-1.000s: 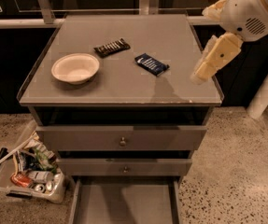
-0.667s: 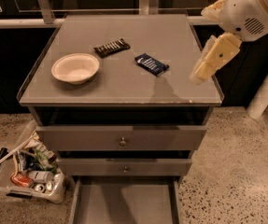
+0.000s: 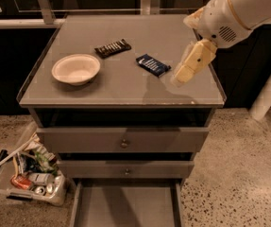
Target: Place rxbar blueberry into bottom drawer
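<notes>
**Rxbar blueberry on the tabletop, bottom drawer open below**

Flat on the grey tabletop (image 3: 125,86), right of centre and turned at a slant: the rxbar blueberry (image 3: 153,65), dark blue wrapper with white print facing up. Touched by nothing.

Just right of it, hanging above the tabletop near the right edge and angled down and to the left: the end effector (image 3: 183,74), pale yellow, at the end of a white arm (image 3: 239,8) reaching in from the upper right. Close beside the rxbar blueberry but apart from it. Cannot tell whether its fingers are spread apart or drawn together.

Behind and to the left of the rxbar blueberry, apart from it: a black-brown bar (image 3: 112,48) with white lettering, also lying at a slant. Further left and nearer the front, a shallow cream bowl (image 3: 76,69), upright, close beside the black-brown bar, well apart from the rxbar blueberry.

Under the tabletop, three grey drawers stacked. Top drawer (image 3: 78,139) and middle drawer (image 3: 88,169), each with a small round knob (image 3: 123,143) at the centre of its front. At the foot, the bottom drawer (image 3: 125,205), pulled out furthest of the three, flat grey floor and thin side walls showing, near end cut off by the lower edge of the view.

On the speckled floor (image 3: 239,174) left of the cabinet: a clear bin (image 3: 29,186) packed with cans and wrappers.
</notes>
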